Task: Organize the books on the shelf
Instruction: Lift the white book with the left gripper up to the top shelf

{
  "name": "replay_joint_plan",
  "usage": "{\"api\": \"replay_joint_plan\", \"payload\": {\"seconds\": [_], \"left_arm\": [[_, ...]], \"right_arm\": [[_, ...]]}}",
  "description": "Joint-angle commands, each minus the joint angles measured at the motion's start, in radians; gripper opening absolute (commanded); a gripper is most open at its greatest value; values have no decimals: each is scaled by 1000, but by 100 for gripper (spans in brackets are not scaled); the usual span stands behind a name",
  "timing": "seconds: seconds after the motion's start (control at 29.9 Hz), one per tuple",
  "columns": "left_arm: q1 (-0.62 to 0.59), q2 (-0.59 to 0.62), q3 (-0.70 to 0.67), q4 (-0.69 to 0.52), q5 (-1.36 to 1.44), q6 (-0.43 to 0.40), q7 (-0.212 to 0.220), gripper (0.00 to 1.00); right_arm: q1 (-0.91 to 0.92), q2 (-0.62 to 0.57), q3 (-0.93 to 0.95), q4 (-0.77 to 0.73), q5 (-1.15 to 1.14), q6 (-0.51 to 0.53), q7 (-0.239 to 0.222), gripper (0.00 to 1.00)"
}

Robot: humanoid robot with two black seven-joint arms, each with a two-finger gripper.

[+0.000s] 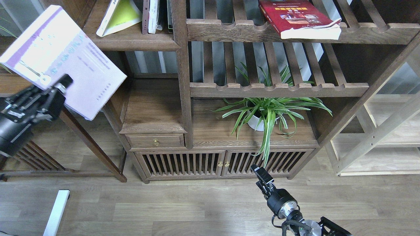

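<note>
Head view. Left hand (60, 86), left edge of frame: clamped on the pale lavender-white paperback book (62, 59), tilted, raised for the narrow dark-brown wooden shelf board (131, 41) at upper left. Right hand (262, 174), bottom centre: empty, open or closed indiscernible, idle.

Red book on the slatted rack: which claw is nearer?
Neither is close. The right claw hangs far below the red book; the left claw, holding the lavender book, sits far left.
</note>
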Motion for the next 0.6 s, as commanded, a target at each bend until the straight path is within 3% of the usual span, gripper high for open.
{"api": "replay_joint_plan", "payload": {"seconds": [0.0, 0.13, 0.33, 0.57], "left_arm": [[-89, 12, -47, 17, 18, 0, 8, 2], [-180, 47, -38, 29, 50, 0, 8, 2], [-287, 100, 3, 62, 59, 94, 8, 2], [-361, 139, 89, 68, 59, 271, 8, 3]], "right_arm": [[0, 0, 0, 0, 0, 0, 0, 99], [2, 0, -2, 2, 0, 0, 0, 99], [2, 0, -2, 8, 1, 0, 0, 99], [6, 0, -3, 15, 1, 0, 0, 99]]}}
